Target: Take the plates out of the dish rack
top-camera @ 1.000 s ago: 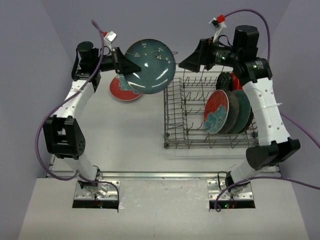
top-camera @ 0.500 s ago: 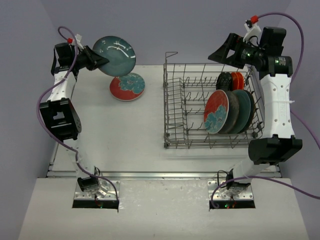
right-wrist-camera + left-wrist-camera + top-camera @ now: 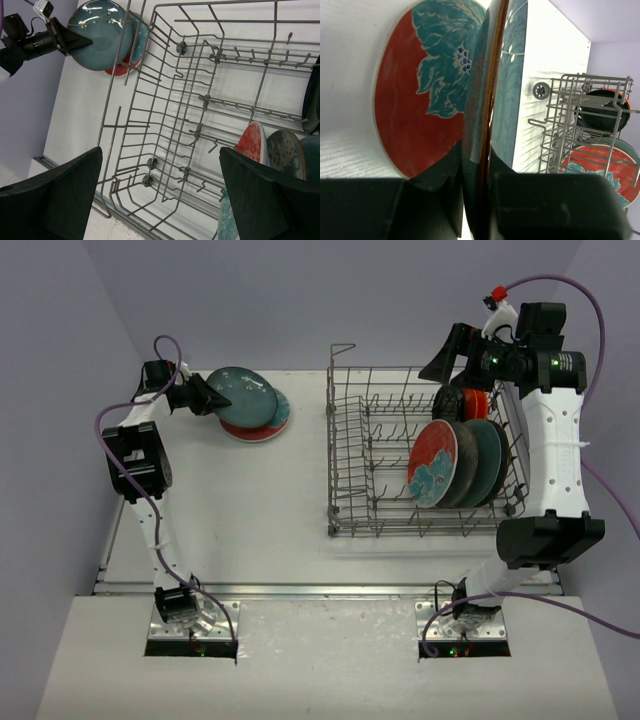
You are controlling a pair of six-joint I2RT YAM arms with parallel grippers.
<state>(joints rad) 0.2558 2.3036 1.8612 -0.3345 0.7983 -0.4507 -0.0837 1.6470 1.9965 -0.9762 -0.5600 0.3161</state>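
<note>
My left gripper (image 3: 205, 395) is shut on the rim of a large teal plate (image 3: 243, 392) at the table's far left, held over a red-and-teal patterned plate (image 3: 262, 427) lying there. In the left wrist view the jaws (image 3: 477, 170) clamp this teal plate (image 3: 512, 90) edge-on beside the patterned plate (image 3: 415, 100). The grey wire dish rack (image 3: 350, 455) stands right of centre. Its right end holds an upright red-and-teal plate (image 3: 432, 462), a dark grey-teal one (image 3: 466, 462), a teal one (image 3: 490, 455), a small black one (image 3: 450, 402) and an orange-red one (image 3: 476, 400). My right gripper (image 3: 448, 355) is open and empty above the rack's back right (image 3: 160, 195).
The rack's left half (image 3: 165, 100) has only bare tines, with a raised wire loop (image 3: 342, 348) at its far left corner. A metal strip (image 3: 300, 589) runs along the table's near edge. Purple walls close in at the back and sides.
</note>
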